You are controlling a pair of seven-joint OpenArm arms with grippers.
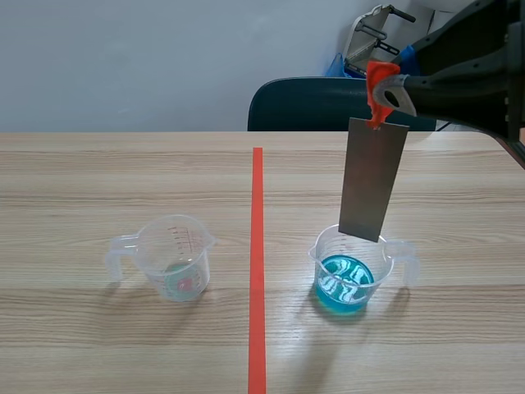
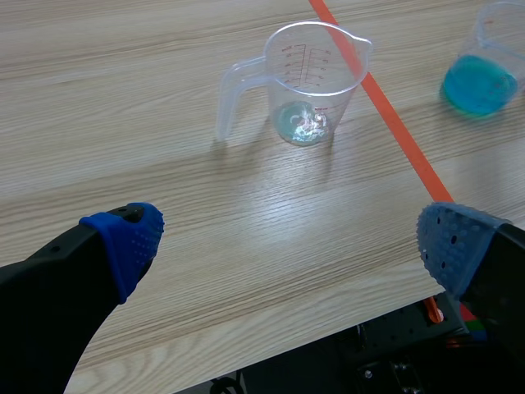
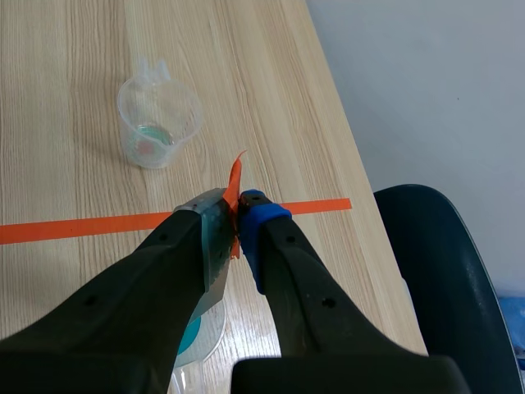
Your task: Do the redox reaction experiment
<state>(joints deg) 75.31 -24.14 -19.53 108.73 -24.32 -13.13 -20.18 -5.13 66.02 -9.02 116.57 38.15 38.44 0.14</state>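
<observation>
Left gripper (image 2: 287,246): low over the near table edge, blue dotted pads wide apart, nothing between them.
Nearly empty cup: a clear plastic measuring cup with red markings (image 2: 316,78) stands upright at 12 o'clock from the left gripper. It holds only a thin pale film at the bottom, and in the scene view its handle points to 9 o'clock (image 1: 174,256).
Tape line: an orange-red tape line (image 1: 257,271) runs near to far between the two cups.
Blue cup: a clear plastic measuring cup (image 1: 318,261) holding blue liquid (image 1: 345,283) stands upright at 3 o'clock from the nearly empty cup, well apart from it. Its handle points to 3 o'clock.
Plate: a flat grey metal plate (image 1: 373,180) hangs upright over the blue cup. Its lower edge is level with the rim at the cup's far side; whether it dips inside cannot be told.
Right gripper (image 1: 385,86): raised, coming in from 2 o'clock, fingers clamped on the orange-red tab (image 1: 377,82) at the top of the grey metal plate (image 3: 215,238).
Table: light wooden table (image 1: 98,180).
Chair: dark teal chair (image 1: 312,103) beyond the far edge at 12 o'clock.
</observation>
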